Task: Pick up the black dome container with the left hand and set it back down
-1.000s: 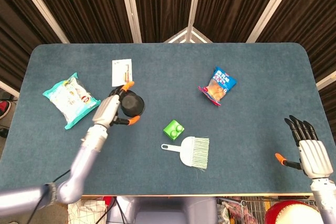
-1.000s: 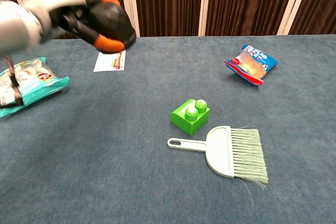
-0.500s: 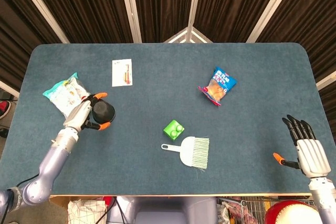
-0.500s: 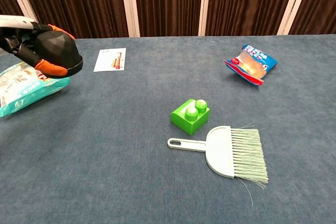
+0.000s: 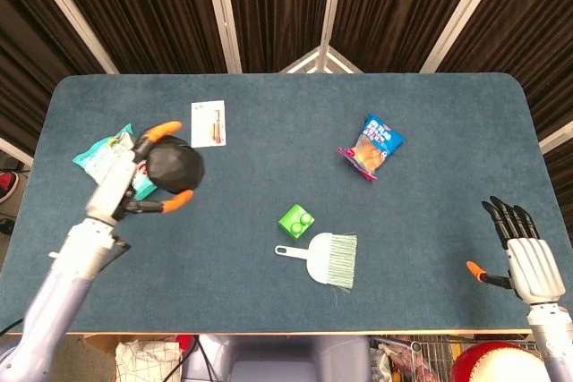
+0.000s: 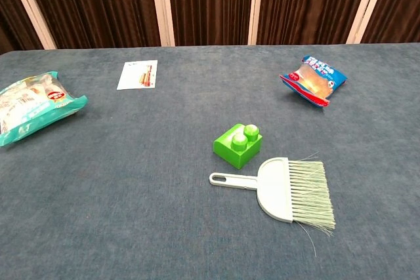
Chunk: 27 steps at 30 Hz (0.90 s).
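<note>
Two hands are seen over a wide blue worktop (image 5: pixel 269 105), which is carpeted and backed by dark curtains. The left arm (image 5: pixel 63 284) is stretched in from the near left corner. A teal snack bag (image 6: pixel 29 108) is laid at the far left, partly covered in the head view by the left hand (image 5: pixel 125 183). A small dustpan brush (image 6: pixel 289 188) with pale green bristles is placed near the middle, its handle turned leftward. A blue and red snack packet (image 6: pixel 314 80) is set well apart on the right side. The right hand (image 5: pixel 528 261) is held at the near right edge, palm empty, its fingers stretched out and apart. The black dome container (image 5: pixel 174 165) is gripped by the left hand, with orange fingertips (image 5: pixel 164 130) wrapped above and below it; it appears to be raised off the surface, though the height cannot be told for certain, since neither is shown in the chest view. A white card (image 6: pixel 138 74) is laid flat toward the back left. A green toy block (image 6: pixel 237 145) is placed just beside the brush handle.
</note>
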{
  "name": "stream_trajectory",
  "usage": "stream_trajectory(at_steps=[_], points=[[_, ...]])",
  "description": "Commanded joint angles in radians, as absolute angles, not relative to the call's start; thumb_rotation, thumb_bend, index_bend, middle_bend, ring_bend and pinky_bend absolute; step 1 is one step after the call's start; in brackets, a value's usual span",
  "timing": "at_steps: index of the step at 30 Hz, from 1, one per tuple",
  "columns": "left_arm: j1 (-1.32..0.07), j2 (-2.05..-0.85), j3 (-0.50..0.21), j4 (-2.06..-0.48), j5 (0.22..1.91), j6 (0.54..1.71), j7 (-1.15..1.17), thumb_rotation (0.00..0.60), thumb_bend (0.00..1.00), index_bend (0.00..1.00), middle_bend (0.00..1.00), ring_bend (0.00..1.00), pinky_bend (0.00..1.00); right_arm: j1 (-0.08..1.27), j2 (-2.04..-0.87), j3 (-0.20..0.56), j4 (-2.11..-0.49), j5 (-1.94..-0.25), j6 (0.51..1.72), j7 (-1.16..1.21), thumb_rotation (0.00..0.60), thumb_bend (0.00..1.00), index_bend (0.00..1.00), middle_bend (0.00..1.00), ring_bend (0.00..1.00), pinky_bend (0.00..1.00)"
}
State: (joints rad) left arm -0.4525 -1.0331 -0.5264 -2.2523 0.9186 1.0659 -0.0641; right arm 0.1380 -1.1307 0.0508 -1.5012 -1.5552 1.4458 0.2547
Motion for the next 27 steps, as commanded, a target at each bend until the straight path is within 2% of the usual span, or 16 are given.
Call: stream_trajectory(at_steps=[1,7,10,12,15,18,21,23,27], points=[[-0.443,-1.059,-0.413,-2.131,0.934,1.005,-0.061,0.6,0.6,0.14,0.42,0.0,0.0,0.138,-1.129,0.051,-1.5,-1.557,1.448,0.259,0.6,0.21,0.0,0.01,0.08,0.0],[-0.512,-1.226,-0.307,-1.885,0.901,0.88,-0.076,0.6,0.6,0.14,0.41,0.0,0.0,0.141,-1.131,0.05,-1.505,-1.56,1.445,0.251,0.6,0.21,0.0,0.01,0.08,0.0],[-0.561,-1.274,-0.311,-1.846,0.89,0.856,-0.055,0.6,0.6,0.14,0.4,0.0,0.0,0.143,-1.137,0.043,-1.501,-1.56,1.433,0.245,0.6,0.21,0.0,0.01,0.08,0.0],[-0.583,-1.279,-0.339,-1.874,0.903,0.884,-0.035,0.6,0.6,0.14,0.41,0.0,0.0,0.146,-1.139,0.044,-1.5,-1.558,1.427,0.241,0.6,0.21,0.0,0.01,0.08,0.0],[-0.595,-1.249,-0.397,-2.001,0.94,0.966,-0.001,0.6,0.6,0.14,0.41,0.0,0.0,0.148,-1.142,0.046,-1.5,-1.553,1.424,0.235,0.6,0.21,0.0,0.01,0.08,0.0],[-0.574,-1.184,-0.458,-2.166,0.968,1.047,-0.004,0.6,0.6,0.14,0.41,0.0,0.0,0.146,-1.139,0.046,-1.503,-1.551,1.426,0.236,0.6,0.21,0.0,0.01,0.08,0.0],[-0.522,-1.118,-0.489,-2.277,1.006,1.126,-0.024,0.6,0.6,0.14,0.42,0.0,0.0,0.141,-1.135,0.043,-1.505,-1.555,1.433,0.24,0.6,0.21,0.0,0.01,0.08,0.0],[-0.487,-1.095,-0.475,-2.295,1.037,1.164,-0.028,0.6,0.6,0.14,0.42,0.0,0.0,0.142,-1.134,0.044,-1.507,-1.558,1.436,0.242,0.6,0.21,0.0,0.01,0.08,0.0],[-0.436,-1.102,-0.375,-2.214,1.067,1.155,-0.052,0.6,0.6,0.15,0.42,0.0,0.0,0.138,-1.13,0.044,-1.509,-1.567,1.45,0.252,0.6,0.21,0.0,0.01,0.08,0.0]])
